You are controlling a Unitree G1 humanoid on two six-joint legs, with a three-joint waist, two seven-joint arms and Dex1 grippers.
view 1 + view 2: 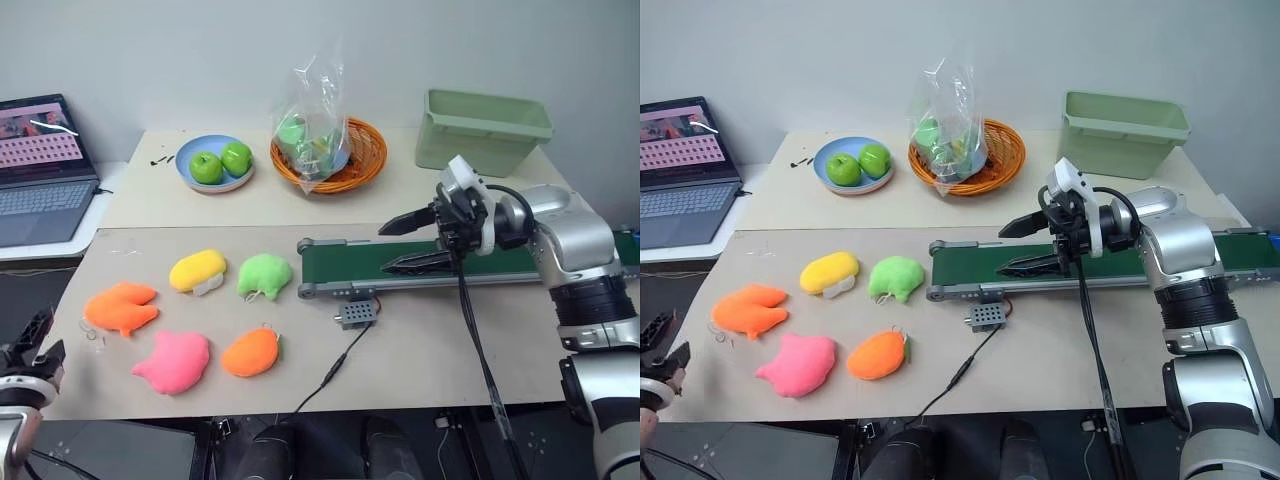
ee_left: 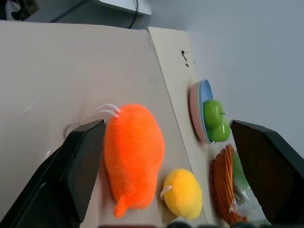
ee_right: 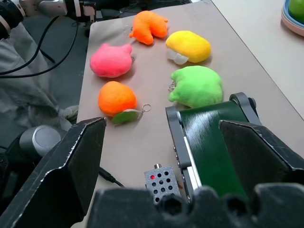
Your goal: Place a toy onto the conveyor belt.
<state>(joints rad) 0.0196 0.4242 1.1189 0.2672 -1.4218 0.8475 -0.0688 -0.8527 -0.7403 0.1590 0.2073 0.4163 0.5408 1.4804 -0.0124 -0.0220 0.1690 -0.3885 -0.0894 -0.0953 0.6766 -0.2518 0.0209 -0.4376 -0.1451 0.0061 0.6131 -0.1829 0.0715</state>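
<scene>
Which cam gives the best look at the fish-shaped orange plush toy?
Right wrist view: the fish-shaped orange plush toy lies whole on the table with fins and tail lobes readable. The left wrist view has it larger and whole too, but with the lobes less readable. Both eye views show it whole, smaller, at the table's left.

Five plush toys (image 1: pixel 195 310) lie on the table (image 1: pixel 420 350) left of the conveyor belt (image 1: pixel 345 262), bowls (image 1: pixel 213 165) behind them.

Fuzzy plush toy (image 1: pixel 121 307); matt green conveyor belt (image 1: pixel 380 262), metal-framed.
</scene>
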